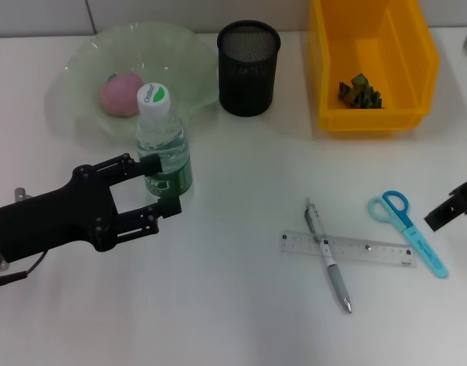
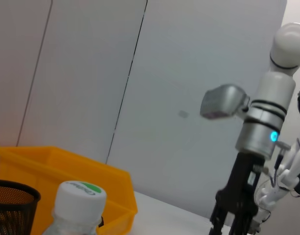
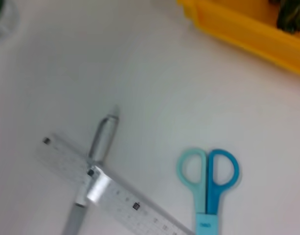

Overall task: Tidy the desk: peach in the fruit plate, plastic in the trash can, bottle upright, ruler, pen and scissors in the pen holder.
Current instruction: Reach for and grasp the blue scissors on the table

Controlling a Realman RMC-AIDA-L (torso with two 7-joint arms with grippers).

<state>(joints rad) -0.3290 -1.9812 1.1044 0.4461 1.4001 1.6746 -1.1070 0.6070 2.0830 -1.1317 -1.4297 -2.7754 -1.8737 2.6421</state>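
Left gripper (image 1: 158,185) jaws spread in front of upright bottle (image 1: 164,145); right jaws partly open.

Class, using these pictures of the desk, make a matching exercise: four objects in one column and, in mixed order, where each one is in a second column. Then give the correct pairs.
Objects
1. peach
2. bottle
3. pen
4. plastic scrap

Places
A. lying across the ruler
B. in the yellow bin
C. in the green fruit plate
D. standing upright just behind the fingers of the left gripper

Pairs: 1-C, 2-D, 3-A, 4-B
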